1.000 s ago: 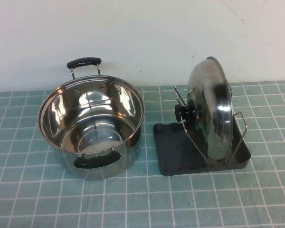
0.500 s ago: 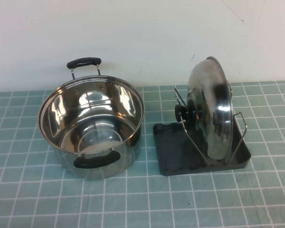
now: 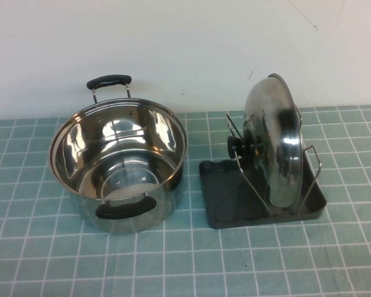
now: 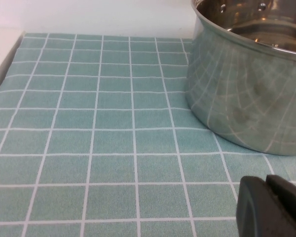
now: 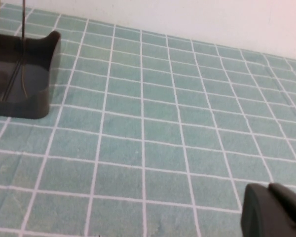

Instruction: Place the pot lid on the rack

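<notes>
Both grippers, left (image 4: 271, 207) and right (image 5: 271, 210), hang clear of the rack (image 3: 226, 207), shut and empty, because its wires already prop the pot lid (image 3: 275, 139) upright.

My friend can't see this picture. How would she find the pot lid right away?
Start at the big open steel pot on the green checked cloth, then look to its right at the dark grey rack. The pot lid stands on edge between the rack's wires, shiny and domed, its black knob facing the pot. Both grippers stay low, away from it.

White wall (image 3: 185, 43), green checked tablecloth (image 3: 185, 260)
</notes>
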Tool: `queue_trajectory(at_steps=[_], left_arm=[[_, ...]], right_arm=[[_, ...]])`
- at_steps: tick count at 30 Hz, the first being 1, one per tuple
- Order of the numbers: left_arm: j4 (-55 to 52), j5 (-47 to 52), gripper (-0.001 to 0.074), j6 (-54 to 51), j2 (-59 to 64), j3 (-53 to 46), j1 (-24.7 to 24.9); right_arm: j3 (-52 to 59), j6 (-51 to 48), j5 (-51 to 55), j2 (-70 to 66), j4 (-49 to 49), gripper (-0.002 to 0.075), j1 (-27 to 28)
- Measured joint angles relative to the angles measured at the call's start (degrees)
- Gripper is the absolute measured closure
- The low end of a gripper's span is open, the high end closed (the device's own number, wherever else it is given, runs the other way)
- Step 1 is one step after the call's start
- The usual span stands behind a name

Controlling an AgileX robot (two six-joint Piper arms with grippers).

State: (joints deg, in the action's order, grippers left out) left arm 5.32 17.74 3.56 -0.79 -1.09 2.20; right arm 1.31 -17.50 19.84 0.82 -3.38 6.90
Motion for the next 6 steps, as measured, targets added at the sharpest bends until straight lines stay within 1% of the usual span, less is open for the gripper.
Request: queue_trajectory(at_steps=[6], left_arm=[[0.0, 0.0, 0.0737, 0.0, 0.0, 0.0, 0.0]], right_arm=[[0.0, -1.5, 0.2, 0.0, 0.2, 0.0726, 0.0]])
